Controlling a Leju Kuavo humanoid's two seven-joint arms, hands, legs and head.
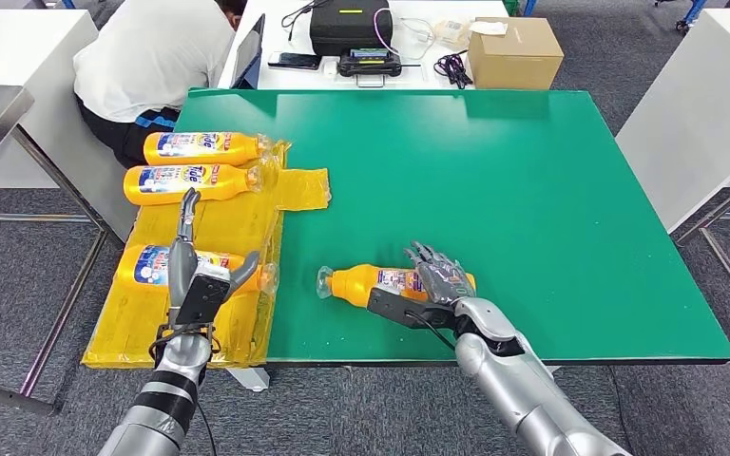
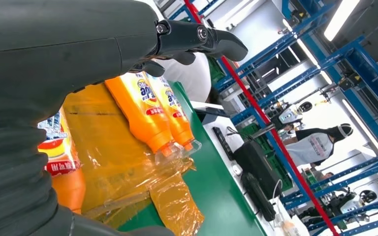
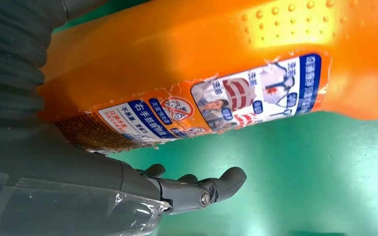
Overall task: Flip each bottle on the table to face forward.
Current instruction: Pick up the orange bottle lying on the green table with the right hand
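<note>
Right hand (image 1: 440, 274), fingers spread, rests on an orange bottle (image 1: 371, 283) lying on the green tabletop (image 1: 532, 190). Left hand (image 1: 195, 271), fingers apart and holding nothing, hovers over another bottle (image 1: 147, 266) on yellow plastic sheet (image 1: 238, 214).

My head view looks forward and down over the green bench (image 1: 532, 190) from high up. Both wrist views sit close behind each robot hand, turned sideways, sharing that bench surface with it.
</note>
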